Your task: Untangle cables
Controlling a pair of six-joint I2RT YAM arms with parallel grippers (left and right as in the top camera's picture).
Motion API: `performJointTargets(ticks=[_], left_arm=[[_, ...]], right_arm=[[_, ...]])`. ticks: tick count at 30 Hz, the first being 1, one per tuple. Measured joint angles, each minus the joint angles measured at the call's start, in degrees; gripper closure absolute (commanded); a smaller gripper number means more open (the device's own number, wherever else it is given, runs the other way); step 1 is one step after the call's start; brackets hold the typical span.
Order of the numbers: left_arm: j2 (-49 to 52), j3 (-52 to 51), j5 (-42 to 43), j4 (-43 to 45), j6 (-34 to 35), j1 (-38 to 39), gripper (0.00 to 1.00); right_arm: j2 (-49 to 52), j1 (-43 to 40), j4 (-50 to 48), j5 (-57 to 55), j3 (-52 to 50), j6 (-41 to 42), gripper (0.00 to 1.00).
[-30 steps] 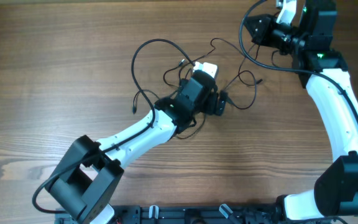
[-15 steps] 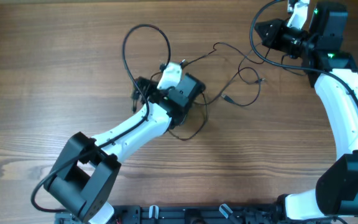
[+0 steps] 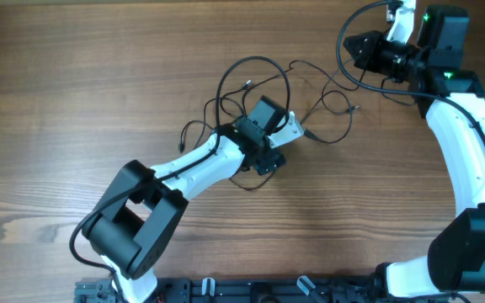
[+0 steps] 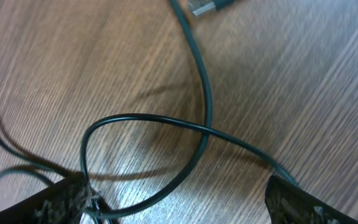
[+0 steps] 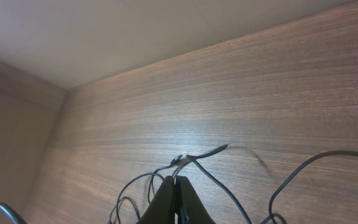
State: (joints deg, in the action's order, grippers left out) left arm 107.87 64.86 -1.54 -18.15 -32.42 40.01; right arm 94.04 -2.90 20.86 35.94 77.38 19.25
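Observation:
The cables [image 3: 259, 60] are thin black wires lying looped and crossed on the wooden table [image 3: 74, 93], with a second strand [image 3: 322, 139] to the right. My left gripper [image 3: 268, 153] is low over the tangle. In the left wrist view it [image 4: 176, 194] is open, with a cable loop [image 4: 154, 118] between the fingers and touching the left finger. A plug end [image 4: 207, 6] lies beyond. My right gripper [image 3: 351, 42] is raised at the back right. In the right wrist view it [image 5: 176, 182] is shut, with a thin cable [image 5: 207, 153] running out from its tips.
A thicker black arm cable [image 3: 343, 63] hangs in a loop beside the right gripper. The left arm [image 3: 183, 168] lies diagonally across the table's middle. The right arm [image 3: 461, 143] runs down the right side. A pale wall [image 5: 135, 31] stands behind the table.
My left gripper swung left, then back right, and the cable loops stayed nearly where they were. My right gripper moved slightly to the right and stays shut.

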Motion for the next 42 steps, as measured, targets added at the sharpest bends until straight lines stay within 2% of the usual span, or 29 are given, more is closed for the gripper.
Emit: performJointTargets(ticks=[4,8,10,11,12,17,21,23,27,32,36,37,42], left_arm=[[1.2,0.0,0.0,2.6,-8.8,0.0,0.17],[3.5,0.4,0.6,5.0,-14.8,0.0,0.37],[4.6,0.6,0.8,8.4,-16.4,-0.1,0.59],[5.2,0.6,0.7,10.1,-17.2,-0.1,0.88],[5.7,0.6,0.7,11.5,-17.7,-0.3,0.96],[6.8,0.6,-0.3,11.8,-15.2,-2.6,0.96],[5.5,1.0,-2.2,4.9,-12.5,-6.1,0.96],[4.5,1.4,-2.7,-0.8,-12.0,-7.8,0.96],[3.2,2.1,-3.1,-10.4,-11.4,-12.8,0.96],[3.0,2.1,-3.0,-10.4,-9.3,-19.5,0.96],[3.1,1.9,-2.2,-9.5,-2.7,-25.6,0.96],[3.1,1.9,-1.3,-9.5,-1.8,-26.3,0.93],[3.1,1.8,8.3,-9.6,0.6,-27.5,0.86]], right_arm=[[0.0,0.0,0.6,0.0,0.0,-0.5,0.95],[0.0,0.0,1.0,0.0,0.0,-1.2,0.95],[0.0,0.0,1.1,0.0,0.0,-1.4,0.95],[0.0,0.0,1.2,0.0,0.0,-1.4,0.95],[0.0,0.0,1.3,0.0,0.0,-1.6,0.95],[0.0,0.0,3.9,-3.2,0.0,-2.3,0.96],[-0.6,-2.6,-1.4,-5.9,0.0,-2.4,0.95],[-2.3,-7.3,-4.0,-6.6,0.2,0.6,0.95],[-8.3,-22.8,-5.4,-7.7,3.8,6.6,0.95],[-14.4,-32.9,-7.3,-6.8,11.7,8.5,0.95],[-16.5,-33.8,-7.6,-6.1,14.7,8.6,0.95],[-16.3,-33.8,-7.0,-6.1,14.7,8.6,0.96],[-14.0,-33.8,-4.5,-7.0,14.7,4.1,0.95]])
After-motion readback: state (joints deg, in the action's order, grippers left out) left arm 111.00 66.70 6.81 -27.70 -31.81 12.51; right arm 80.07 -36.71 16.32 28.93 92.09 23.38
